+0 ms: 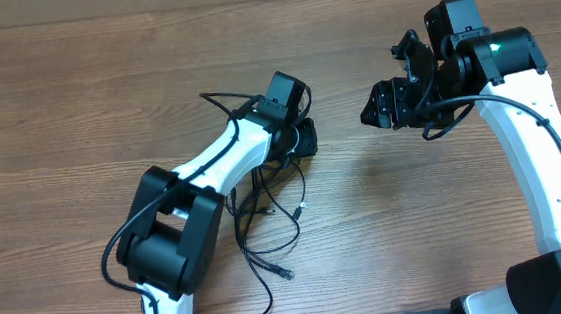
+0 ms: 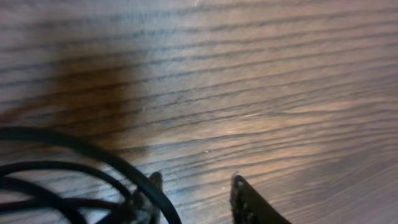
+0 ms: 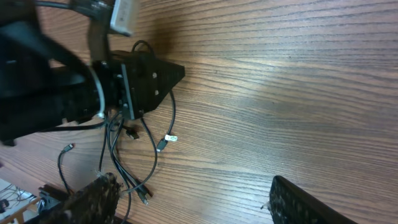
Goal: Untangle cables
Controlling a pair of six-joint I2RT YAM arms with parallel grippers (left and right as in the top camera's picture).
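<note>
The cables (image 1: 264, 203) lie as a loose tangle of thin black cords on the wood, partly under my left arm; one silver-tipped plug (image 1: 303, 207) points right. My left gripper (image 1: 307, 138) hovers low over the tangle's upper edge. In the left wrist view its fingers stand apart around bare wood (image 2: 196, 186), and a black cord (image 2: 74, 146) sweeps across the front of the left fingertip (image 2: 154, 182). My right gripper (image 1: 369, 110) hangs to the right, apart from the cords. Its wrist view shows it open (image 3: 193, 200), with the cables (image 3: 155, 134) beyond its left finger.
The wooden table (image 1: 76, 103) stretches to the left and back. The left arm's black and white body (image 1: 180, 220) covers the tangle's left side. A cord end with a plug (image 1: 288, 274) reaches toward the front edge.
</note>
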